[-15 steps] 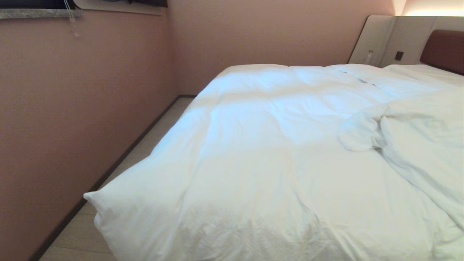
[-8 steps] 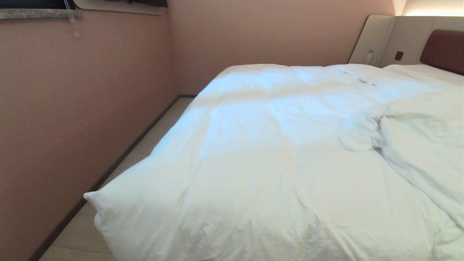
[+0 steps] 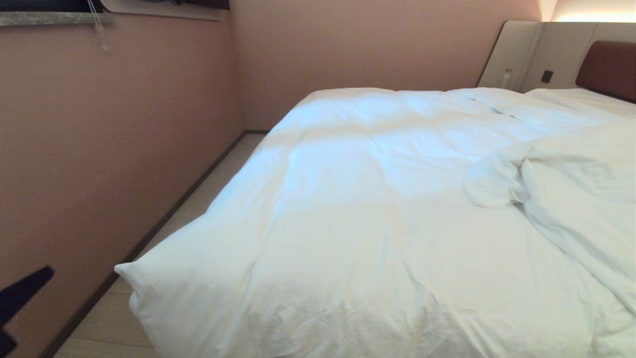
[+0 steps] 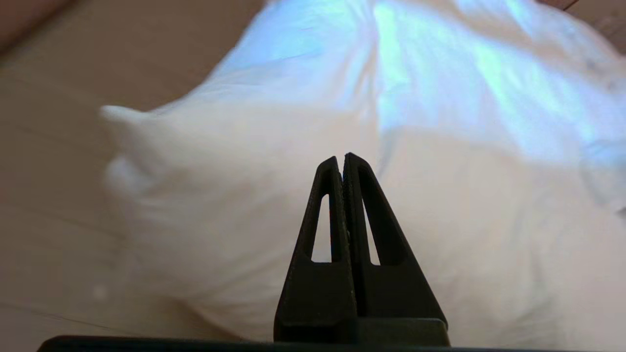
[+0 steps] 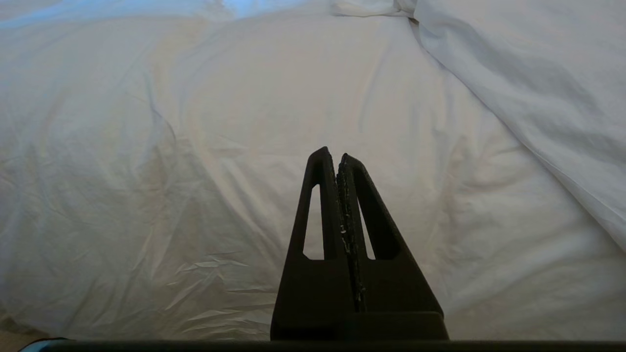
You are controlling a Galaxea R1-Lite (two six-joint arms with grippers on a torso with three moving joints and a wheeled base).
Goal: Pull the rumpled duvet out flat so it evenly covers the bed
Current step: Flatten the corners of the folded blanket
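The white duvet (image 3: 357, 209) lies over the bed, whose brown headboard (image 3: 606, 69) shows at the far right. One part is folded back in a rumpled heap (image 3: 571, 199) on the right side. The near-left corner (image 3: 124, 271) hangs out over the floor. My left gripper (image 3: 48, 272) is shut and empty at the lower left edge, beside the wall and apart from that corner. In the left wrist view the left gripper (image 4: 341, 157) points at the duvet, well to the right of the corner (image 4: 146, 161). My right gripper (image 5: 332, 152) is shut and empty above the creased duvet (image 5: 195, 146).
A pink wall (image 3: 99, 149) runs close along the bed's left side, leaving a narrow strip of pale floor (image 3: 208, 189). A window ledge (image 3: 49, 19) is at the top left. A small bottle (image 3: 506, 77) stands by the beige panel near the headboard.
My left gripper has come up into the head view at the lower left edge. The duvet and the rest of the scene have not moved.
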